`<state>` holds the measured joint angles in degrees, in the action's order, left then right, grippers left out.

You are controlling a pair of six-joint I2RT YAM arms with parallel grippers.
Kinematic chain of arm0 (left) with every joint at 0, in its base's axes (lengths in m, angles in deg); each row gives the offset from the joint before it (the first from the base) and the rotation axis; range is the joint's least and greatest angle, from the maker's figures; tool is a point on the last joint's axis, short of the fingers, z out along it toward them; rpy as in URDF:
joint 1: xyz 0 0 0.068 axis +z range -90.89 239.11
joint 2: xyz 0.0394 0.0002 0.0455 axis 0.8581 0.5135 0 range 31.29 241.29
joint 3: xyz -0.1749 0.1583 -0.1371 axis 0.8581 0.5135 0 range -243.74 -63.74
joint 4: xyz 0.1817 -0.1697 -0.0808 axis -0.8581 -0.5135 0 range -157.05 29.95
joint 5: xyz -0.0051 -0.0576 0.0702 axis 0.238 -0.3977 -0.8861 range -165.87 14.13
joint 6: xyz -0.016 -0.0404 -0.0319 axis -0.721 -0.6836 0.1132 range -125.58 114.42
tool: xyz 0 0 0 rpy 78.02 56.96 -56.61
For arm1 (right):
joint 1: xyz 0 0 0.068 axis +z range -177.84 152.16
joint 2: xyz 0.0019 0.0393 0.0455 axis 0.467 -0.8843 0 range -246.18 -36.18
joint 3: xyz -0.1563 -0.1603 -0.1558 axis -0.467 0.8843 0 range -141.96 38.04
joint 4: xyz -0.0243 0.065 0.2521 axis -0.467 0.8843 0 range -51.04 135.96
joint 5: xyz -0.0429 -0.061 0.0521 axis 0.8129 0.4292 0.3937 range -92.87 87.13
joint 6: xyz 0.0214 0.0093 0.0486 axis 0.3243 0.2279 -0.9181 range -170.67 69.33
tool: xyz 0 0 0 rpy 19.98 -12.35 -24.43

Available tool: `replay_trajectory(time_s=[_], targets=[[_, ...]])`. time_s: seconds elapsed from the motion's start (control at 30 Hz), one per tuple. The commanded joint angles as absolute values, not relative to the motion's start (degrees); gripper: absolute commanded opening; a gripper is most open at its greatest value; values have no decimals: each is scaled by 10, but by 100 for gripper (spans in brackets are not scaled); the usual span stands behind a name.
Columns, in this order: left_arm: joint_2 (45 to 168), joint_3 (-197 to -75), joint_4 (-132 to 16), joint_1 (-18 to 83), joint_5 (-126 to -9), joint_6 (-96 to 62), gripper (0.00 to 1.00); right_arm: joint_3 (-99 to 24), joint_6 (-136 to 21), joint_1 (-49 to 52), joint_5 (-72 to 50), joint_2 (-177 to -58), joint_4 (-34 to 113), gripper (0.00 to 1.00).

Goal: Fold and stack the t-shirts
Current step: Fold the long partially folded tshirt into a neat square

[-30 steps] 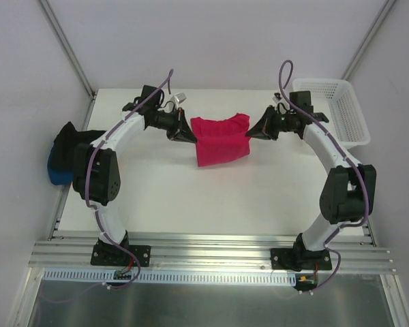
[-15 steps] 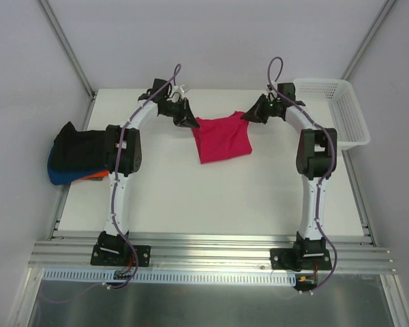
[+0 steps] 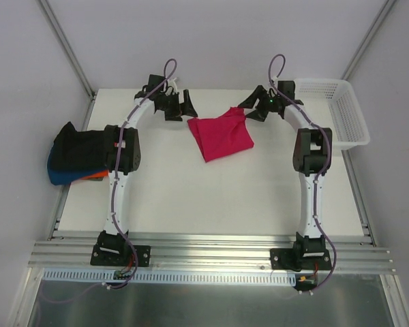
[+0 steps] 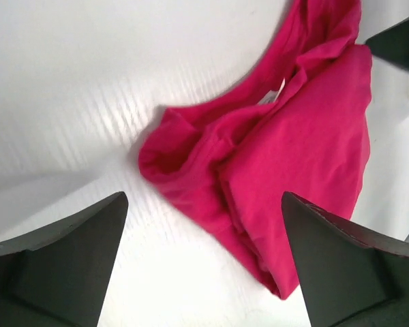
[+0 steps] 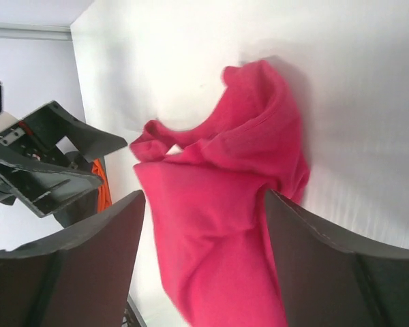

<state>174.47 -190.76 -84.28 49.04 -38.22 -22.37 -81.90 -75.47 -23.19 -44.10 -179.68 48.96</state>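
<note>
Left gripper [image 3: 182, 109] and right gripper [image 3: 249, 110] gape empty; the limp, light crimson-pink t-shirt [image 3: 220, 136] (bunched) probably wants pinching at its far corners.

The crimson-pink soft cloth t-shirt [image 3: 220, 135] is showing a matt, finely knitted weave, creasing into limp folds without any shine. Beneath it, the white smooth table top [image 3: 191, 191] is throwing back pale streaks of light, looking hard and semi-glossy. Either side of the shirt, the fingers [image 4: 61, 266] of the left gripper [image 4: 201, 201] and those [image 5: 75, 272] of the right gripper [image 5: 204, 196] are appearing as matt black plastic with a faint grain. Far left of the shirt, a heap of black, blue and orange cloth [image 3: 75, 153] is looking dull and soft. Right of the shirt, the white plastic mesh basket [image 3: 344, 116] is gleaming slightly. Nearer than the shirt, the silver ribbed metal rail [image 3: 211, 248] is showing a satin finish.
</note>
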Motion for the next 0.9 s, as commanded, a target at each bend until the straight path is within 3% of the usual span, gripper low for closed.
replay_trajectory(time_s=[0.0, 0.33, 0.87], targets=[[1622, -1839, -840, 490, -440, -225, 99, -812, -709, -241, -437, -1662, 493, 75], [1594, -1711, -870, 487, -383, -270, 99, -651, -747, -206, -473, -1609, 494, 75], [1680, -1746, -850, 486, -368, -288, 99, -778, -798, -163, -459, -1763, 459, 77]])
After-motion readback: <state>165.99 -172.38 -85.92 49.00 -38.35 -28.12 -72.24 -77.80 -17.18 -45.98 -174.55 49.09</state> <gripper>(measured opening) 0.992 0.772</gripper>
